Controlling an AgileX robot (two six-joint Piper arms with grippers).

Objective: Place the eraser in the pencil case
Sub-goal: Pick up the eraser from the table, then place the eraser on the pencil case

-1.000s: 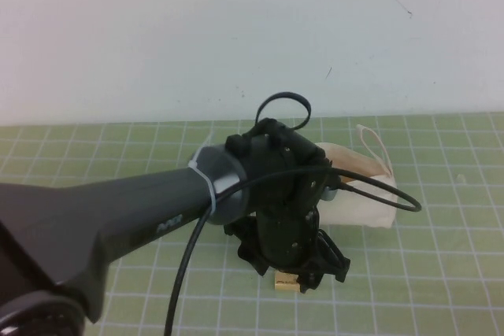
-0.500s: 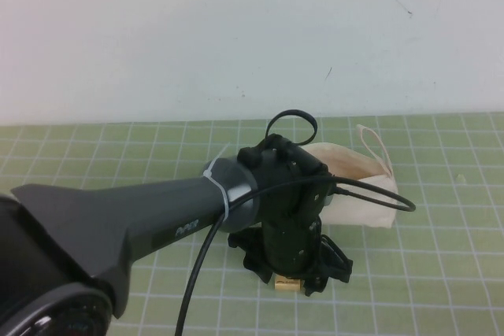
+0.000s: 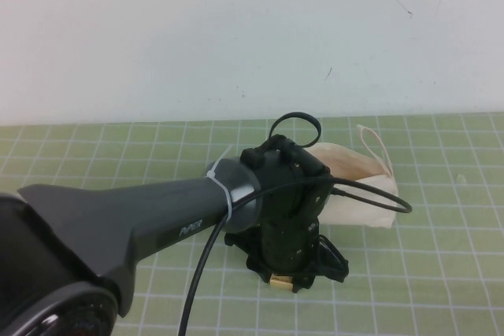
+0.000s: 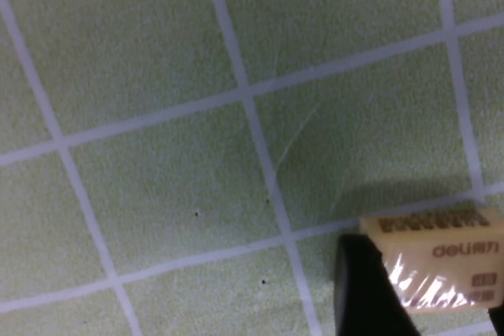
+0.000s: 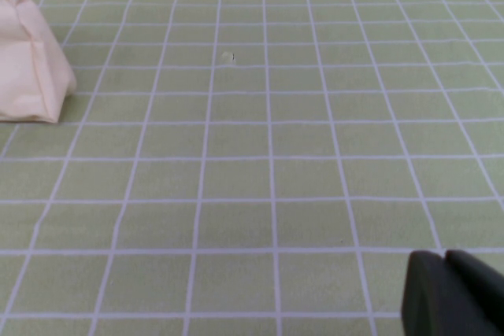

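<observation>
The eraser (image 4: 441, 261), a small tan-yellow block with dark print, lies on the green grid mat. In the high view only a sliver of it (image 3: 278, 279) shows under the left arm's wrist. My left gripper (image 3: 293, 273) is down on the mat with one dark finger (image 4: 366, 289) against one end of the eraser and the other finger at its far end, at the view's corner. The cream pencil case (image 3: 358, 182) lies just behind the left gripper, with its loop strap toward the right; it also shows in the right wrist view (image 5: 27, 60). My right gripper (image 5: 445, 261) is shut and empty, held well above bare mat.
The left arm (image 3: 134, 226) and its black cable (image 3: 370, 194) cover the mat's left front and part of the pouch. A white wall (image 3: 252, 37) stands behind the mat. Bare green mat (image 5: 268, 139) lies to the right of the pouch.
The left gripper has come down and a little nearer over the eraser, covering more of it. The pencil case has not moved.
</observation>
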